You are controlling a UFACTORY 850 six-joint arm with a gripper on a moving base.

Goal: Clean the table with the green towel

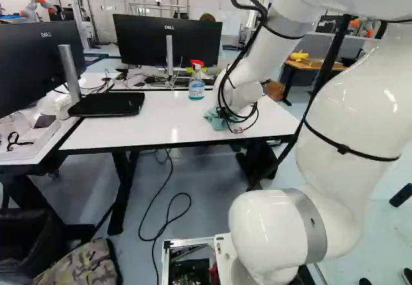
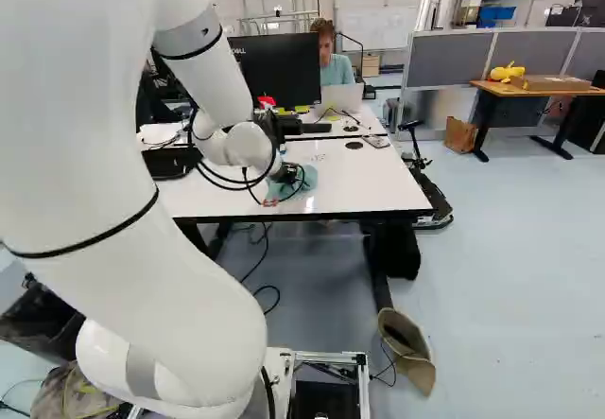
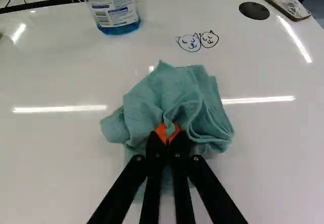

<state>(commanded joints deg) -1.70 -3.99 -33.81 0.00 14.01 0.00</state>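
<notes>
The green towel [image 3: 177, 92] lies bunched on the white table [image 1: 129, 134], toward the near edge, a fold pinched in the jaws of the black gripper [image 2: 291, 182]. Just beyond are two cat doodles [image 3: 198, 41]; farther, leftward, stands a spray bottle [image 1: 196, 87].

- just 1 towel [image 3: 172, 95], green
- 1 spray bottle [image 1: 196, 87]
- 1 tool [image 2: 291, 175]
- 1 white bench [image 1: 151, 127] under the towel
- 2 cat-face doodles [image 3: 189, 43], lol
- 1 round black disc [image 3: 254, 10]
- 2 big monitors [image 1: 164, 40] nearest the arm
- 1 open laptop [image 2: 342, 97]
</notes>
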